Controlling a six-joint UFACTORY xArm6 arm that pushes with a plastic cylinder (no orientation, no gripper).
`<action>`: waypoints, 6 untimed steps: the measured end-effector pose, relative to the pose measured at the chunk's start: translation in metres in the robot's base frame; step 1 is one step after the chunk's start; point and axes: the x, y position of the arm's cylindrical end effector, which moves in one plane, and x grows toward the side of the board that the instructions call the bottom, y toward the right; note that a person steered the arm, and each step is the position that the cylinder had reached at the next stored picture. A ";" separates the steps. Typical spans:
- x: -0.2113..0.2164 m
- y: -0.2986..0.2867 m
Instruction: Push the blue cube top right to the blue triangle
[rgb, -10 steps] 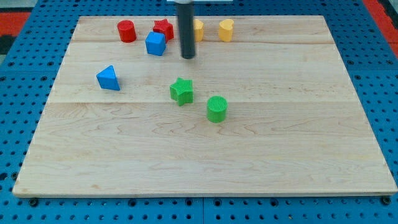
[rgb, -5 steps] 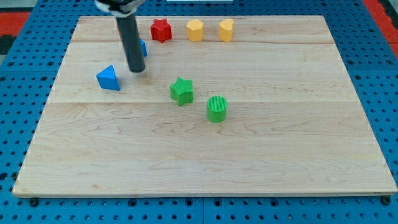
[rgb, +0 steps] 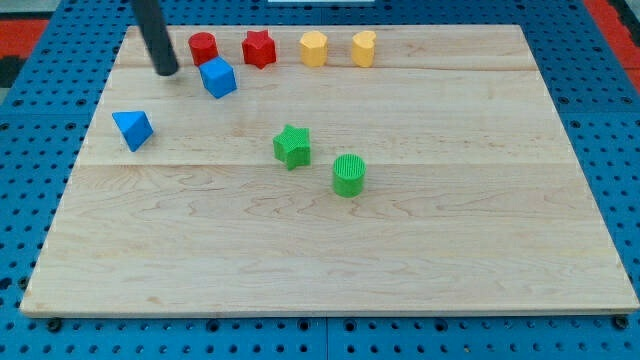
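Note:
The blue cube (rgb: 218, 77) lies near the view's top left of the wooden board (rgb: 400, 250), just below the red cylinder (rgb: 203, 47). The blue triangle (rgb: 132, 129) lies below and to the left of the cube, near the board's left edge. My tip (rgb: 166, 71) is at the top left, a little to the left of the blue cube and apart from it, above and to the right of the blue triangle.
A red star (rgb: 259, 47), a yellow hexagon-like block (rgb: 314, 48) and another yellow block (rgb: 363, 47) stand in a row along the top edge. A green star (rgb: 292, 146) and a green cylinder (rgb: 349, 174) lie near the middle.
My tip has swept left from right of the cube to its left. The blue cube slid left and a little down. The blue triangle was shoved left and turned.

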 end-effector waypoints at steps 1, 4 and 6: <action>0.005 0.094; 0.065 0.215; 0.064 0.062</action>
